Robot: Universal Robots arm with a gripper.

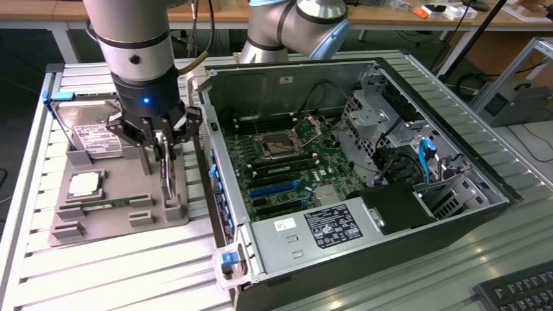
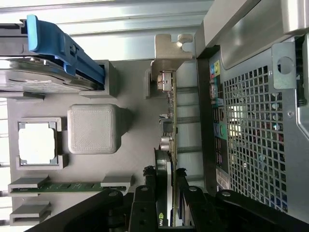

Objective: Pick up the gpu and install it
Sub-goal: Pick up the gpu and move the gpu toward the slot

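Note:
The gpu (image 1: 168, 181) stands on edge in a slot of the grey parts holder (image 1: 129, 170), left of the open computer case (image 1: 285, 84) in the exterior view. My gripper (image 1: 162, 154) reaches straight down onto its top edge. In the wrist view the thin card (image 2: 170, 121) runs from its silver end bracket (image 2: 170, 50) down between my fingers (image 2: 145, 205), which press on both faces. The gripper (image 2: 166, 205) is shut on the gpu, and the card's lower edge still sits in the holder (image 2: 135, 87).
The holder also carries a hard drive with a blue rail (image 1: 90, 133), a CPU (image 1: 84, 184) and a green RAM stick (image 1: 103, 205). The case's rear panel (image 2: 251, 121) stands close beside the card. Blue slots (image 1: 274, 188) show on the motherboard. A keyboard (image 1: 519, 291) lies at the exterior view's lower right.

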